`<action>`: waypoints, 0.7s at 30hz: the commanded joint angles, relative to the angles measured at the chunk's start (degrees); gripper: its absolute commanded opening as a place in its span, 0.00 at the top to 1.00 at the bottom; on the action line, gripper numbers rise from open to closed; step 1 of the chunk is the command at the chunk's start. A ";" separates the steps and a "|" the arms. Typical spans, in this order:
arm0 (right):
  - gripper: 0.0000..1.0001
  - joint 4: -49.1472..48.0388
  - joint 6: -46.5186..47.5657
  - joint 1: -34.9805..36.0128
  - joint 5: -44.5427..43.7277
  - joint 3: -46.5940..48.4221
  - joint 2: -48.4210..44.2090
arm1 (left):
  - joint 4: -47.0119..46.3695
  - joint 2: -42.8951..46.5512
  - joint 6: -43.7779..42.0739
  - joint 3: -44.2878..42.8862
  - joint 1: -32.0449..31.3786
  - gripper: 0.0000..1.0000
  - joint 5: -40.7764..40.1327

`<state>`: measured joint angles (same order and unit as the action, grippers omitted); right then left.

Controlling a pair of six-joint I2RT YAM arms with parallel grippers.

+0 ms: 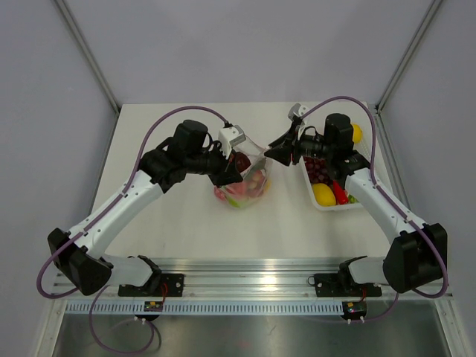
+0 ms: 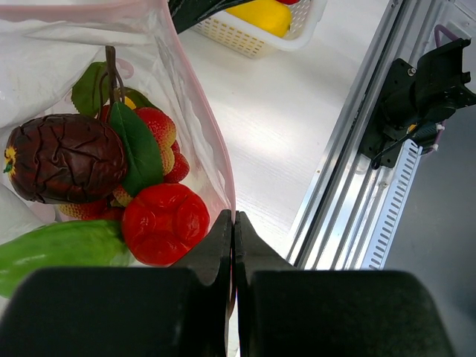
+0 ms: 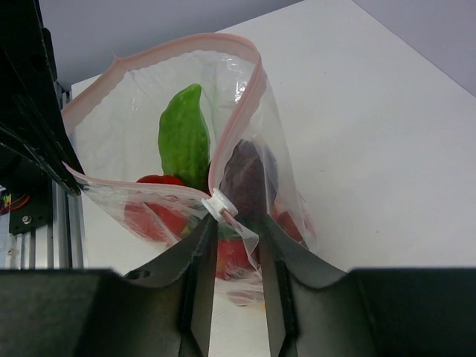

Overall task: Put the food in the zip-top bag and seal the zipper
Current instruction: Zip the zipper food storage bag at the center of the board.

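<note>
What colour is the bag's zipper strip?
Pale pink-red; the zipper shows best in the right wrist view.

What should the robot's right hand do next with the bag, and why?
Probably close the right gripper on the white slider at the tips of its open jaws, ready to drag it along the zipper. The zip-top bag gapes open with food inside, and the left gripper pinches its edge.
</note>
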<state>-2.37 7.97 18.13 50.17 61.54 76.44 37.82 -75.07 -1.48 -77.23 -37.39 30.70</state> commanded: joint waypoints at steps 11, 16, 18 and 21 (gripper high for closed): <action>1.00 -3.16 -2.60 -0.02 5.02 2.80 0.03 | 2.06 -0.87 -1.25 -6.52 0.56 0.85 0.87; 1.00 -6.59 -4.71 0.06 5.20 0.52 -2.69 | 7.08 -1.40 -4.06 -14.50 0.65 0.32 -5.11; 1.00 -7.47 -5.68 0.06 4.94 -0.80 -3.93 | 7.44 -1.75 -5.02 -18.02 0.65 0.22 -7.39; 1.00 -8.35 -6.47 0.06 4.85 -2.47 -5.16 | 7.09 -2.71 -6.78 -21.11 0.65 0.23 -8.02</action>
<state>-5.17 3.36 18.15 53.69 60.07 74.52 45.43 -77.03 -5.17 -93.36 -37.06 25.89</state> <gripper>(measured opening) 0.009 0.775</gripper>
